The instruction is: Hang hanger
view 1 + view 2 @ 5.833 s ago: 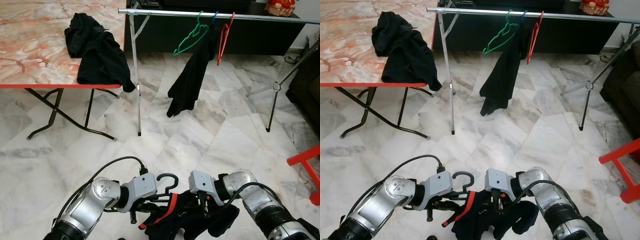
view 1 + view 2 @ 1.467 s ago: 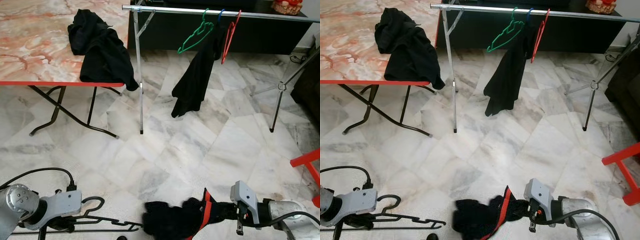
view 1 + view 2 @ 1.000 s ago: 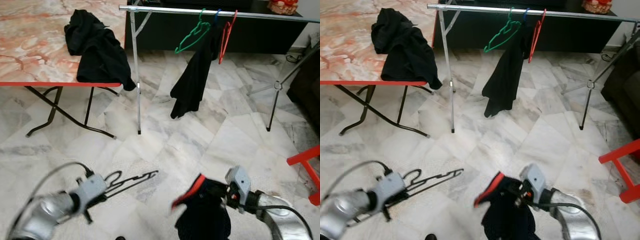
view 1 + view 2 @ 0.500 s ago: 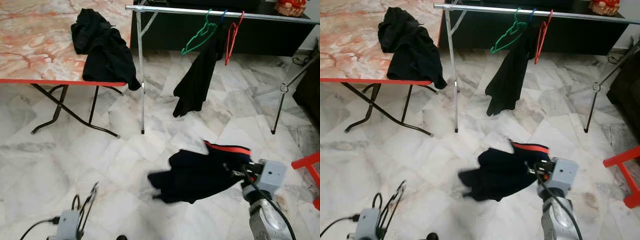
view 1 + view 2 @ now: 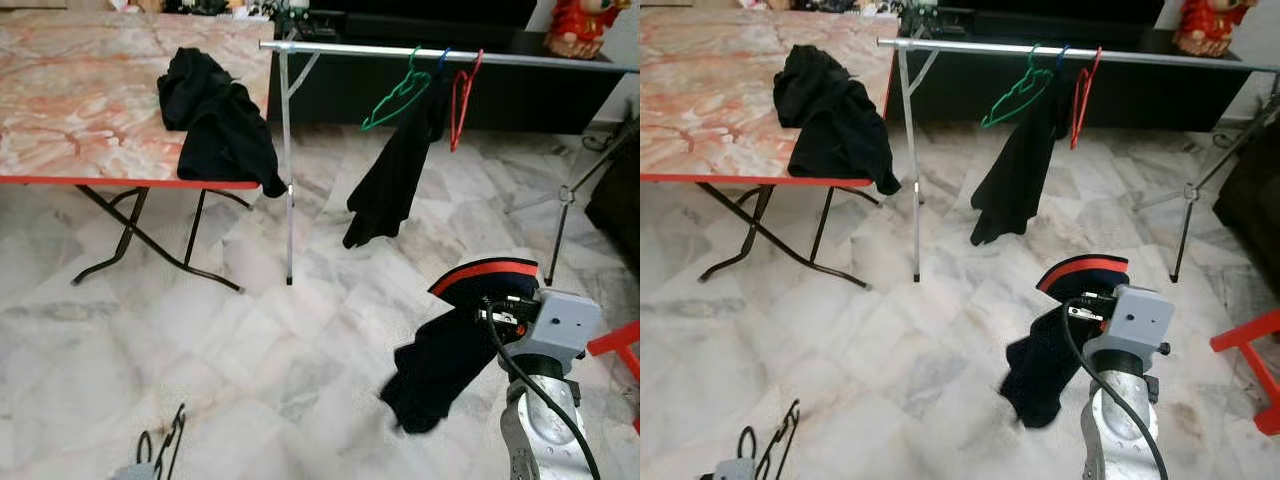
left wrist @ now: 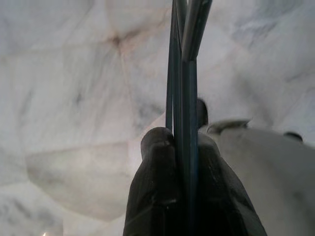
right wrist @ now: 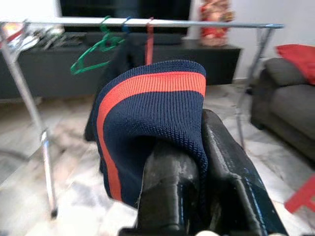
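My right gripper [image 7: 199,162] is shut on a navy knit garment with a red stripe [image 5: 470,300], held up at the lower right; its cloth droops toward the marble floor. The garment [image 7: 147,113] folds over the fingers [image 7: 167,191]. Low at the bottom left, my left gripper [image 6: 182,142] is shut on a thin black wire hanger [image 5: 165,445], whose wires [image 6: 184,73] run out between the fingers over the floor. The metal clothes rail [image 5: 450,55] stands ahead, apart from both grippers.
On the rail hang a green hanger [image 5: 395,92], a red hanger [image 5: 460,95] and a black garment [image 5: 395,180]. A marble-top folding table [image 5: 80,110] with black clothes [image 5: 220,120] stands left. A red stool [image 5: 615,340] is at the right; a sofa [image 7: 290,98] is nearby.
My right arm has swung the navy garment up and to the right, and it now hangs down from the gripper. The view has tilted up slightly. The left gripper with the hanger stays low.
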Available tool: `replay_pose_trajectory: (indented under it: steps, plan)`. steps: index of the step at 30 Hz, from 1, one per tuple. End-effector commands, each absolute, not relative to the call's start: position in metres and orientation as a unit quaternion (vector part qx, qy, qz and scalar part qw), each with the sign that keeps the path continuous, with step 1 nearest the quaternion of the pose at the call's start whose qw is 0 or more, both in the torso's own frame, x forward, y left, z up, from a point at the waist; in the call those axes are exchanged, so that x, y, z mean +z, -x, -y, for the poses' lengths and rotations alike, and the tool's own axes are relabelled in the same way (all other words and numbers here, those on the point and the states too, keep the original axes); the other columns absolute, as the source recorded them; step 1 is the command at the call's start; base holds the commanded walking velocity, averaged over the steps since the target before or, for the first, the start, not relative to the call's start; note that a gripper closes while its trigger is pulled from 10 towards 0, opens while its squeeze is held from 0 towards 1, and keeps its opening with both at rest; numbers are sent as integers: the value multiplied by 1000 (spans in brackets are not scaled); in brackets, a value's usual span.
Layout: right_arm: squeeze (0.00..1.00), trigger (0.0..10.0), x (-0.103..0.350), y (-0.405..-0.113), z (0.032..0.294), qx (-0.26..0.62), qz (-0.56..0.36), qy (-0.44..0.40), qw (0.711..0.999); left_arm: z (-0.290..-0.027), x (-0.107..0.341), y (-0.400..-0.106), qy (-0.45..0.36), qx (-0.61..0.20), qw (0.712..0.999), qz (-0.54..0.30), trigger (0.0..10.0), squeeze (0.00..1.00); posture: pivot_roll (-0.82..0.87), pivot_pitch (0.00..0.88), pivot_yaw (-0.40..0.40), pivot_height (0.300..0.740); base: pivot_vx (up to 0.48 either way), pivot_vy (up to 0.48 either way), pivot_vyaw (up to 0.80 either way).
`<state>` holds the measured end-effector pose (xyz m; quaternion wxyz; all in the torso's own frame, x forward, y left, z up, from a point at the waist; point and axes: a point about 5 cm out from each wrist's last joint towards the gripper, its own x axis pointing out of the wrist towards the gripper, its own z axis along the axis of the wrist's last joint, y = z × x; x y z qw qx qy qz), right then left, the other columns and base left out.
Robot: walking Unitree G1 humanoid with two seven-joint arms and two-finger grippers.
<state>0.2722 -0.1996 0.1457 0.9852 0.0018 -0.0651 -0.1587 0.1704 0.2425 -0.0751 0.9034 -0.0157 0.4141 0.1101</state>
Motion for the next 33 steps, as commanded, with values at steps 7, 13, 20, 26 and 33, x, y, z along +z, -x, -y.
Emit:
replay_pose_trajectory:
  steps: [7,13,20,26,33]
  plan:
    - [0,10000,149,-266,198,-191,61,-15,980,-244,-84,-154,14,120,886,-447,10000,0,-9,81,-55,740,0,79,0]
    - [0,10000,153,-270,196,-197,67,-15,978,-243,-84,-154,16,117,886,-447,10000,0,-5,112,-55,740,0,324,0]
    - [0,10000,152,-272,192,-195,59,-14,979,-241,-84,-156,14,112,886,-449,10000,0,0,134,-58,740,0,338,0]
    - [0,10000,154,-273,190,-194,62,-16,979,-240,-84,-157,14,110,886,-449,10000,0,1,151,-60,740,0,337,0]
    - [0,10000,154,-275,189,-190,58,-13,980,-240,-84,-156,15,112,886,-451,10000,0,7,160,-62,740,0,337,0]
